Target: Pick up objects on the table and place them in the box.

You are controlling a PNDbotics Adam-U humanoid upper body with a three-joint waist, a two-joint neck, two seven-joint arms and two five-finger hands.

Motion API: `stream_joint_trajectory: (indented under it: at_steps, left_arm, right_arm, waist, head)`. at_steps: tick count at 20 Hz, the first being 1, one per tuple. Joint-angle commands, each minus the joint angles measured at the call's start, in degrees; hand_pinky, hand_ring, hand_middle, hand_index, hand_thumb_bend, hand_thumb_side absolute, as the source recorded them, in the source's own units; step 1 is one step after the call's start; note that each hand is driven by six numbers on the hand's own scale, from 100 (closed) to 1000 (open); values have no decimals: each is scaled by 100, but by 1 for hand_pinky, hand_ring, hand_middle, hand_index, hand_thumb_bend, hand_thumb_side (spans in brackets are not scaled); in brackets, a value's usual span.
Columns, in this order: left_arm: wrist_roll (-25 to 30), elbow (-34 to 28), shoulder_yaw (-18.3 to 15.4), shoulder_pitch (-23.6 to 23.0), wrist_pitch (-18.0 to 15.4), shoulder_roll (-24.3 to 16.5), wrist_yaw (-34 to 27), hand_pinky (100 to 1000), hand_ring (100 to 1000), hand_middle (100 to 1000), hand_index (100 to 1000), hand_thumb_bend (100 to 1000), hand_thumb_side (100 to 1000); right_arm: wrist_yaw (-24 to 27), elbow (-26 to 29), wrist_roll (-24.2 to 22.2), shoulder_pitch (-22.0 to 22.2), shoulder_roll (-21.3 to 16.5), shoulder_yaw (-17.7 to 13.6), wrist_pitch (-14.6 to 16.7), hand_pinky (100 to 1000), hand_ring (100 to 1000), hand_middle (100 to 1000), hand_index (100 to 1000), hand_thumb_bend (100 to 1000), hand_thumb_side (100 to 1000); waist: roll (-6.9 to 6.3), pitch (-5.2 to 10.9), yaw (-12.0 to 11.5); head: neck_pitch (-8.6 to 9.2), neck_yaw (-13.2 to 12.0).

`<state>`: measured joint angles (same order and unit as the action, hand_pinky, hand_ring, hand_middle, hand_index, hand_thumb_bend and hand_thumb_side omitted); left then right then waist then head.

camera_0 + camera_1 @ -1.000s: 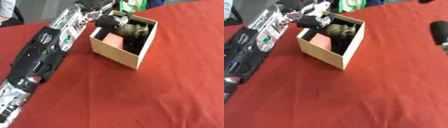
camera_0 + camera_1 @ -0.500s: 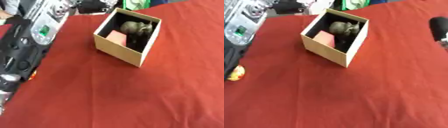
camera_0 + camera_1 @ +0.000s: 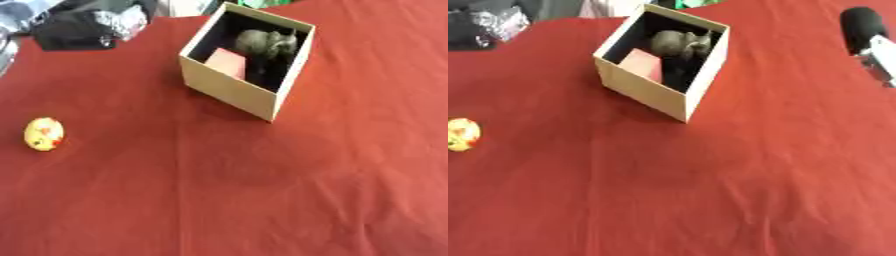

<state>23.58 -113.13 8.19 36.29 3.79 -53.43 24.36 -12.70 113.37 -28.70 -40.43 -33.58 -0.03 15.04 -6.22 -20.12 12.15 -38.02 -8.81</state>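
Pulled back, our left hand (image 3: 83, 27) sits near the far left edge; we cannot tell its fingers. Our box (image 3: 229, 86) holds a pink block (image 3: 227, 62); a yellow ball (image 3: 43, 133) lies well apart on open cloth (image 3: 262, 190).

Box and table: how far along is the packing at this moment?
Done: the box already holds a grey toy and a pink block. In hand: nothing; the left hand is at the upper left, its fingers unclear. Left: a yellow ball lies on the red cloth at the left.
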Motion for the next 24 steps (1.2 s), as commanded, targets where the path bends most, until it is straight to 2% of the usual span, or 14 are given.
stream_joint_trajectory:
  at_steps: [1,4,5,7,9,10,13,18,22,24]
  left_arm:
    - [-8,-143,-224,-165,32,-352,-36,853,914,754,877,100,1000]
    - [16,-146,-299,-436,-165,-517,141,875,939,781,885,115,1000]
    - [39,-146,-316,-500,-265,-573,260,886,949,790,880,248,1000]
    - [112,-147,-345,-638,-494,-704,581,891,954,799,877,326,1000]
    - [232,-147,-368,-753,-695,-813,897,901,962,815,886,345,981]
    - [317,-147,-373,-804,-783,-866,1023,904,964,820,891,368,1000]
    - [601,-147,-357,-948,-1030,-1019,1181,906,965,821,889,378,1000]
    - [906,-147,-400,-1186,-1328,-1355,1366,899,963,833,896,519,1000]
    - [991,-147,-568,-1274,-1557,-1502,1489,901,965,844,903,622,1000]
    - [1027,-147,-646,-1342,-1608,-1596,1589,890,953,850,914,702,1000]
  right_arm:
    - [-65,46,56,-48,-196,-89,18,886,898,784,793,100,526]
    - [-102,30,98,-33,-251,-117,47,886,898,784,793,100,524]
    - [-115,23,110,-31,-268,-123,59,886,899,784,793,100,523]
    - [-139,9,138,-34,-307,-133,87,886,899,785,793,100,522]
    - [-160,-5,179,-39,-340,-147,107,886,899,784,792,100,522]
    - [-167,-10,197,-42,-354,-149,114,886,899,784,792,100,522]
    - [-186,-25,233,-53,-387,-145,135,886,899,784,792,100,521]
    - [-209,-49,275,-54,-430,-139,160,886,899,783,792,100,520]
    - [-227,-61,287,-31,-449,-143,165,886,899,783,792,100,520]
    - [-230,-60,280,-25,-457,-142,163,886,899,783,791,100,521]
  waist:
    - [52,109,-10]
    - [65,45,-8]
    - [69,24,-5]
    - [78,-20,0]
    - [83,-57,-2]
    - [85,-71,-6]
    - [84,-96,-25]
    - [84,-110,-57]
    - [65,-104,-76]
    - [51,-102,-95]
  head:
    - [13,16]
    - [120,10]
    - [155,3]
    - [220,-15]
    - [271,-14]
    - [289,-5]
    - [310,31]
    - [332,134]
    - [348,175]
    - [359,189]
